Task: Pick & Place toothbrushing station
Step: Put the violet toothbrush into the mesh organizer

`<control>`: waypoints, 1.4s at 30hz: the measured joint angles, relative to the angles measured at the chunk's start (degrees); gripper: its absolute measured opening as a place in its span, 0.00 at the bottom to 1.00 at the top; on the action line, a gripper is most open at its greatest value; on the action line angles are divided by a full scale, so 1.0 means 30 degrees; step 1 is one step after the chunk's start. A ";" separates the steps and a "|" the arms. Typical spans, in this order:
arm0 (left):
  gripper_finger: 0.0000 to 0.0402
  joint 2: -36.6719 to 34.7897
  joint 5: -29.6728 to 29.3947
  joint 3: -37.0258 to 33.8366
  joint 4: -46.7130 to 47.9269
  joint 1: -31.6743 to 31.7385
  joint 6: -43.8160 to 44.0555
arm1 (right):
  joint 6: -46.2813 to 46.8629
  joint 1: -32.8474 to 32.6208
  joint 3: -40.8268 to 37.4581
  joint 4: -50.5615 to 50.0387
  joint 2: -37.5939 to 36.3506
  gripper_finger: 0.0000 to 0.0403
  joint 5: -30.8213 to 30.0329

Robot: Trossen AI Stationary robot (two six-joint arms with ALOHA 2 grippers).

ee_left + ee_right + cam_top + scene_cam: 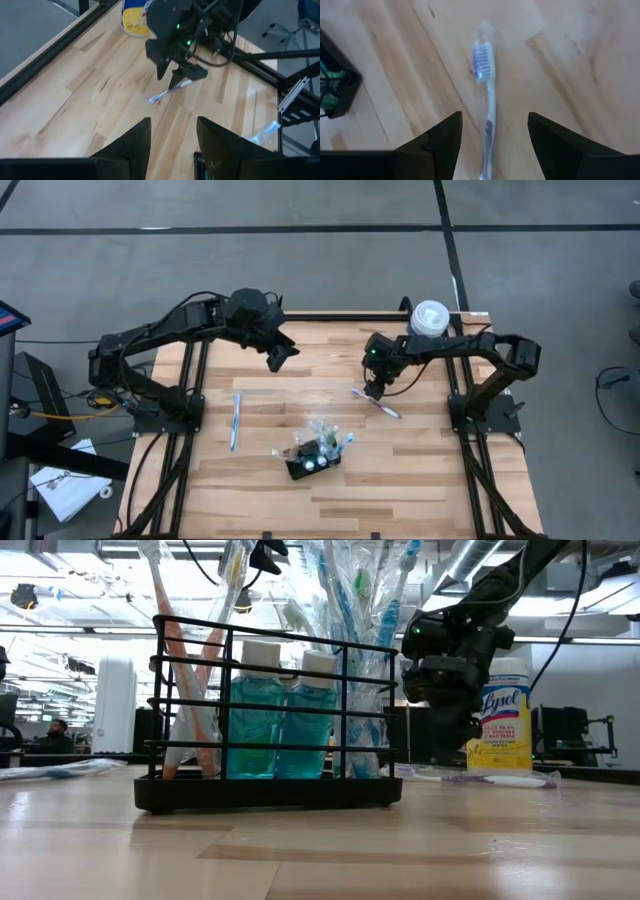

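From above, the toothbrushing station (314, 459) is seen near the table's front edge, centre, and the right gripper (375, 392), fingers spread, over a loose toothbrush (376, 403). At table height, a light, rigid wire rack is shown, probably best gripped by its top rail. The left gripper (174, 131) hangs empty, half spread. Its wrist view blurs detail.

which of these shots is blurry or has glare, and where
Right wrist view: soft all over, the toothbrush bristles smeared, the claw dark and blurred. Low view: bright ceiling lights wash out the tops of the brushes in the black rack, the near table out of focus. Left wrist view: mildly soft. High view: even light, no glare.
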State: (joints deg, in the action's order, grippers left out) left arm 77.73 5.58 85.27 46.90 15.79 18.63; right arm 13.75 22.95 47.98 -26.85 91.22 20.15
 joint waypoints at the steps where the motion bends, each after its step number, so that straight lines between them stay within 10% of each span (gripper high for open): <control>1: 0.39 0.0040 0.0007 0.0000 -0.0152 0.0000 0.0095 | 0.0008 -0.0003 -0.0080 0.0073 0.0000 0.54 0.0129; 24: 0.39 0.0052 0.0066 0.0000 -0.0314 0.0000 0.0379 | 0.2305 -0.0712 -0.0432 0.3322 0.2647 0.52 0.0319; 42: 0.39 -0.0127 0.0232 -0.2426 -0.2098 0.0000 0.1377 | 0.3362 -0.0665 0.0353 0.5988 0.2900 0.03 0.0882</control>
State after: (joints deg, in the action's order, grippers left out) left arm 77.35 6.28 78.00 40.60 15.79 22.76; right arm 23.84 20.95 49.04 -8.89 99.92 22.80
